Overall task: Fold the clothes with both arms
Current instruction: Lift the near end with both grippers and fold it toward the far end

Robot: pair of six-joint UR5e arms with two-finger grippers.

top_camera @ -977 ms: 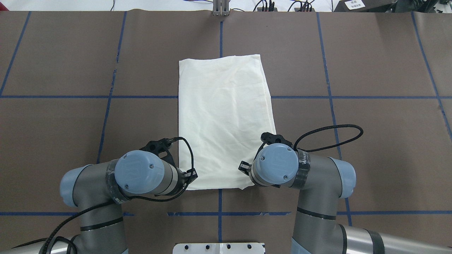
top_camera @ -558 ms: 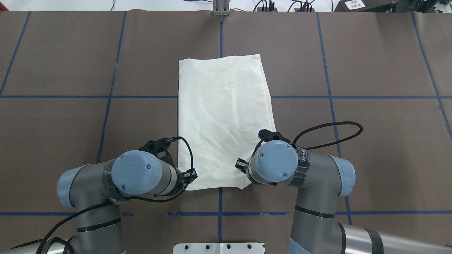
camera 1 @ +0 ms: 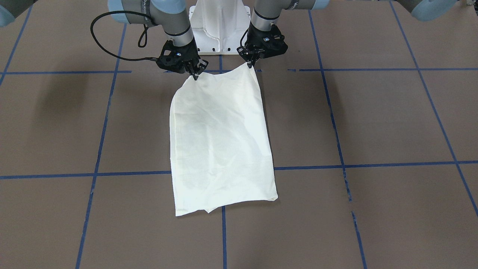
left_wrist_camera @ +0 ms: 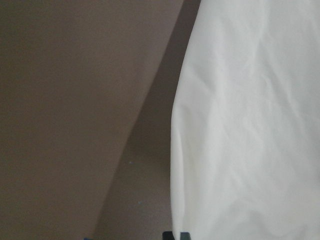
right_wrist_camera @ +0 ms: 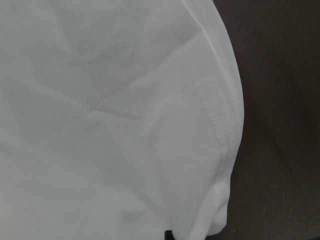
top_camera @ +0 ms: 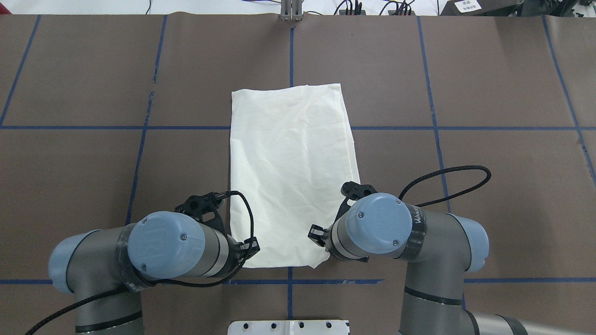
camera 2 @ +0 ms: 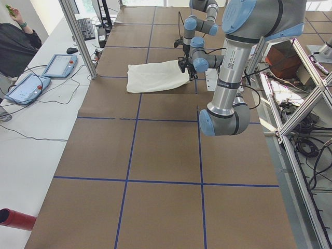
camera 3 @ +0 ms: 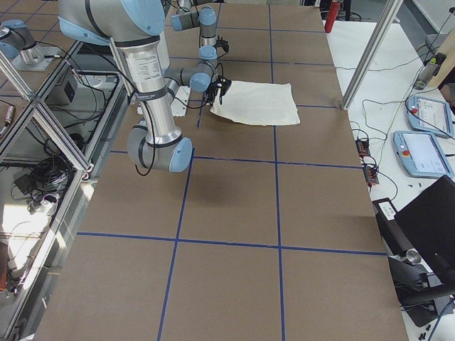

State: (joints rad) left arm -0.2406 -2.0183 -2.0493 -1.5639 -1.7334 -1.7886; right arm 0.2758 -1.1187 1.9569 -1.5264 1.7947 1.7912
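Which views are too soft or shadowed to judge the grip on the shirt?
Left wrist view: soft, dark shadow band beside the shirt edge. Right wrist view: sharper, hem stitching readable. Front-facing view: crisp, no glare; left gripper and right gripper pinch its corners.

cream shirt [right_wrist_camera: 110, 125] (stitched hem [right_wrist_camera: 222, 115] at right) over brown table [right_wrist_camera: 280, 100].
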